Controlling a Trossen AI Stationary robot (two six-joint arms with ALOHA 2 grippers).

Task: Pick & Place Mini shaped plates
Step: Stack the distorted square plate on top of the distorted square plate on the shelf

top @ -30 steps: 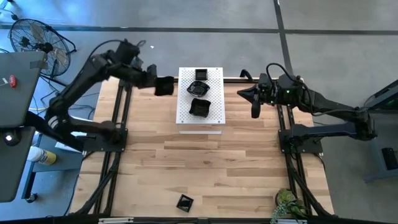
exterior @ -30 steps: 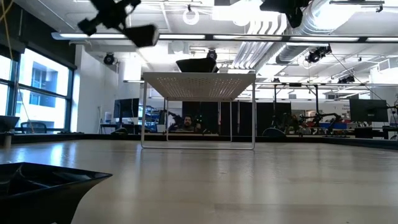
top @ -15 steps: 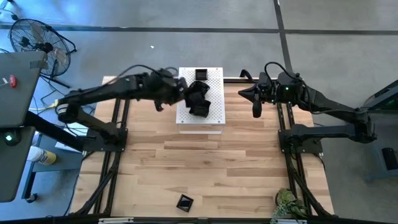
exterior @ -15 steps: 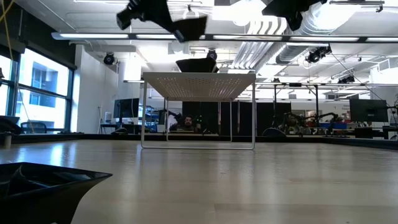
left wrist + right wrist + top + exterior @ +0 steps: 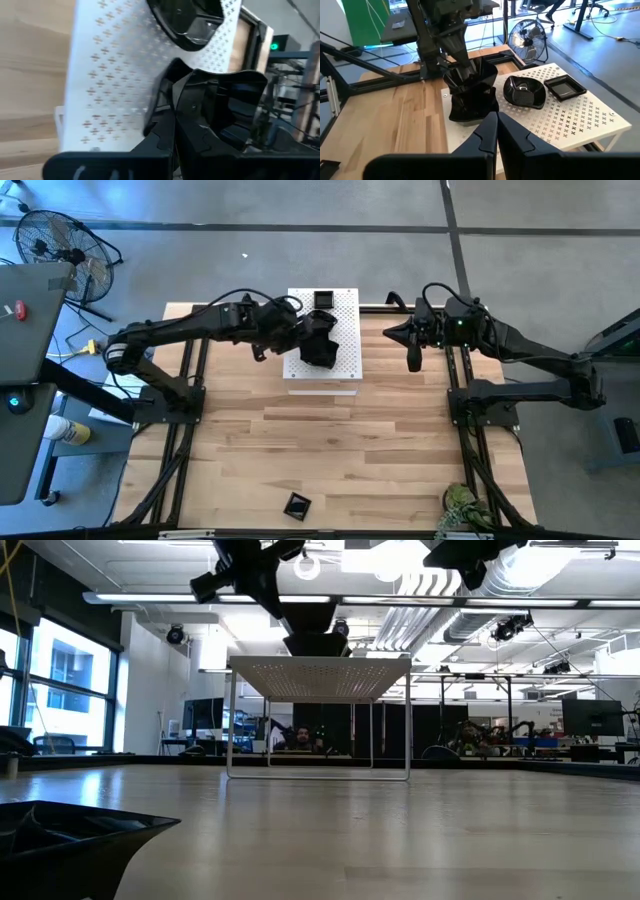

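A white perforated board [image 5: 345, 370] stands on legs at the table's far middle. On it lie a square mini plate [image 5: 564, 87], a round one [image 5: 524, 92] and a wavy-edged one [image 5: 470, 107]. My left gripper [image 5: 461, 70] reaches over the board from the left, shut on another black plate [image 5: 481, 75], which is tilted just above the wavy-edged one. Whether the two plates touch does not show. My right gripper [image 5: 413, 361] hangs shut and holds nothing, to the right of the board. One more plate [image 5: 296, 505] lies on the table near its front edge. My left gripper pinches the plate's rim [image 5: 181, 92] between its two fingers. The fingers slant down from the table's left side. The plate is tilted, with its hollow side turned up toward the gripper and its lower edge [image 5: 470, 92] close above the plate on the board.
A fan [image 5: 60, 242] and a grey desk [image 5: 25, 380] stand off the table to the left. A small plant [image 5: 462, 508] sits at the near right corner. Bare wood lies between the board and the front edge.
My left gripper has carried the plate toward the table's right, from beside the board's left edge to over its middle. It has sunk a little and its wrist has rolled. The plate has turned with it and now hangs over the wavy-edged plate.
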